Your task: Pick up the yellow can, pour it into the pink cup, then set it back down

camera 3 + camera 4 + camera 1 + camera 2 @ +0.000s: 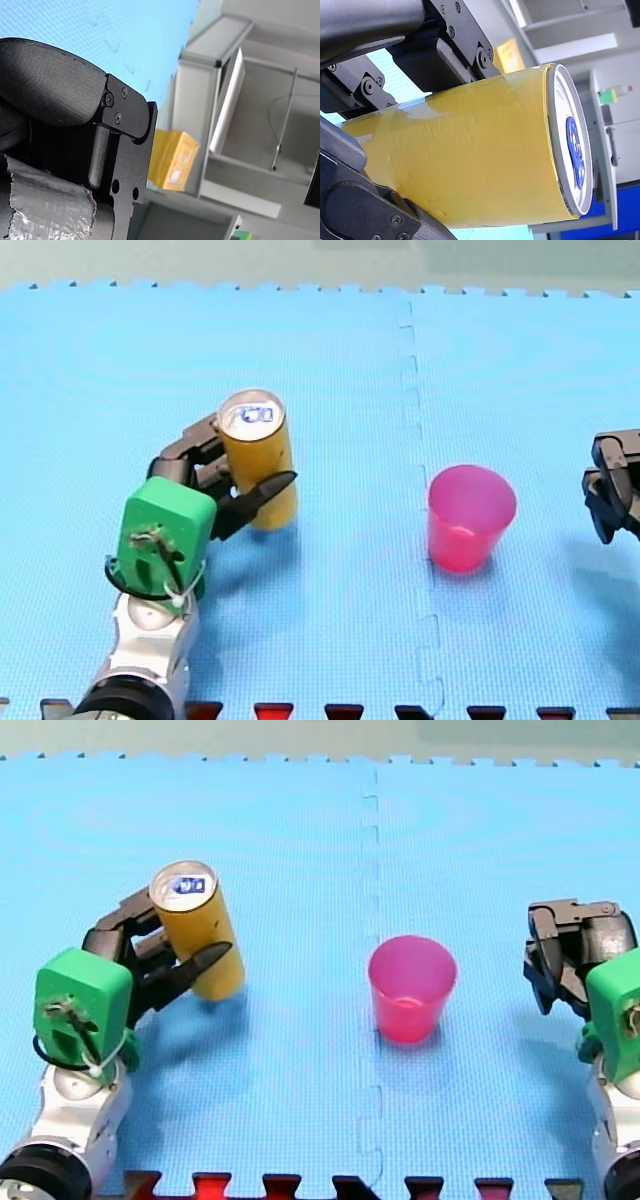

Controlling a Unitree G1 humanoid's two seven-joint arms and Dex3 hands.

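One yellow can gripped, well left of pink cup.
Left hand clamped round it; right hand curled, empty, beyond cup. Risks slipping, or spilling short if tipped early.

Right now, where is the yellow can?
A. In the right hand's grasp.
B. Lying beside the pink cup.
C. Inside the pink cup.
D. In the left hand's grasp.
D: the left hand has its fingers closed around the yellow can; the pink cup stands apart across the mat seam, and the right hand, at the right edge, holds nothing.
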